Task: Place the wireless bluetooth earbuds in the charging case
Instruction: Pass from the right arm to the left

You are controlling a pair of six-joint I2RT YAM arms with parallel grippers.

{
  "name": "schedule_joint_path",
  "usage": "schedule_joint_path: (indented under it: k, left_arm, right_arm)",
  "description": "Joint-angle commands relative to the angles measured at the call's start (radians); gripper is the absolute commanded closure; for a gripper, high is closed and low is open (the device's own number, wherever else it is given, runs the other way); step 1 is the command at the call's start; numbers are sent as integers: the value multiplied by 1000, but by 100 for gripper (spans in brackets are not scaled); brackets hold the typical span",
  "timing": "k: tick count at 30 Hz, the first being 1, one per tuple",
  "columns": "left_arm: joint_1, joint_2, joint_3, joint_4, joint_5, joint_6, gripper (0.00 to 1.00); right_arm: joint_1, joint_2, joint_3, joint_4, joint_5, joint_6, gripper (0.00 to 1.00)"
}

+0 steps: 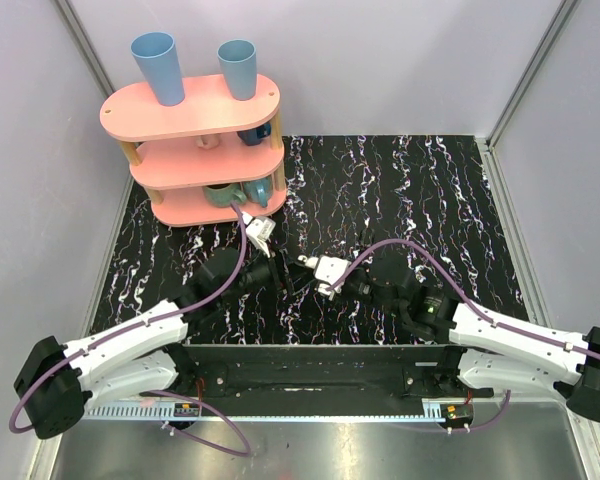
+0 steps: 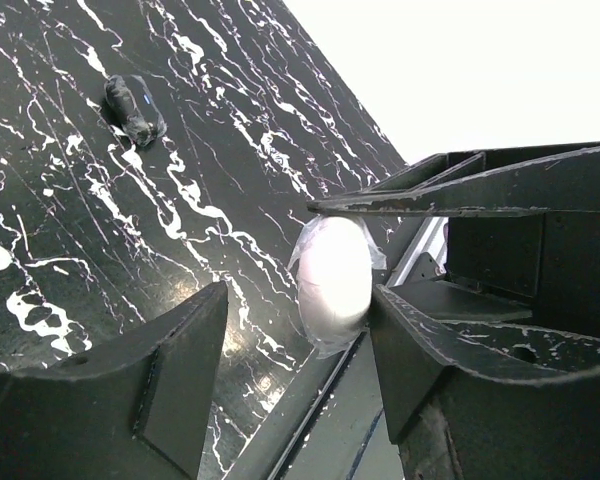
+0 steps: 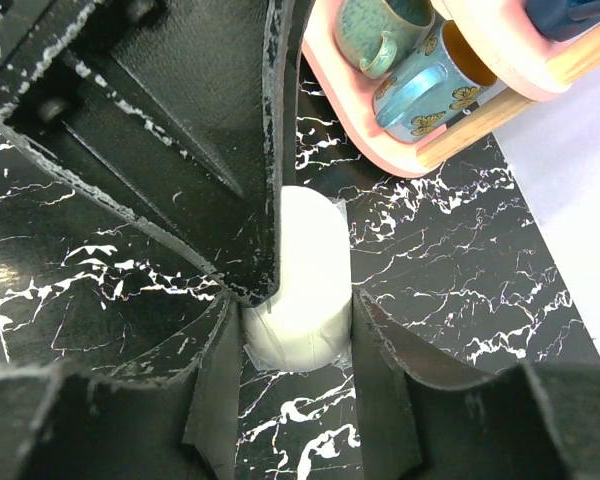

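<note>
The right end effector [image 3: 298, 335] clamps the charging case [image 3: 302, 270] over the surface [image 3: 460, 260], apparently steadying it so the left end effector [image 2: 298, 300], jaws parted around it, can work it open; no earbuds show.

White charging case [image 3: 302, 285], black white-streaked table [image 1: 430, 200], pink shelf [image 1: 195, 115].

Left end effector [image 1: 283, 276], right end effector [image 1: 325, 288] tip-to-tip over table [image 1: 430, 200]; pink shelf [image 1: 190, 115] rear left.
</note>
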Motion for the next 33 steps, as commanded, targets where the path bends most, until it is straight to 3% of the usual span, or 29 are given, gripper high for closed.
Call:
schedule_joint_path:
  k: [1,16,19,24,27,28,33]
  left_arm:
    - [-8,-1,13,102,-16,9,39]
    - [-16,34,39,115,1,15,50]
    - [-17,37,44,110,4,19,58]
    - [-17,42,42,104,13,29,79]
    - [-19,37,36,99,15,47,94]
    - [-20,34,36,96,19,56,98]
    - [-19,-51,7,75,-51,153,100]
  right_arm:
    - [11,-30,-6,64,-16,16,100]
    - [12,-30,-15,72,-33,23,100]
    - [11,-32,-17,72,-36,23,100]
    - [12,-35,-23,75,-33,15,100]
    - [12,-38,-21,87,-20,30,82]
    - [11,-40,-20,98,-11,38,61]
    - [12,-64,14,109,44,157,33]
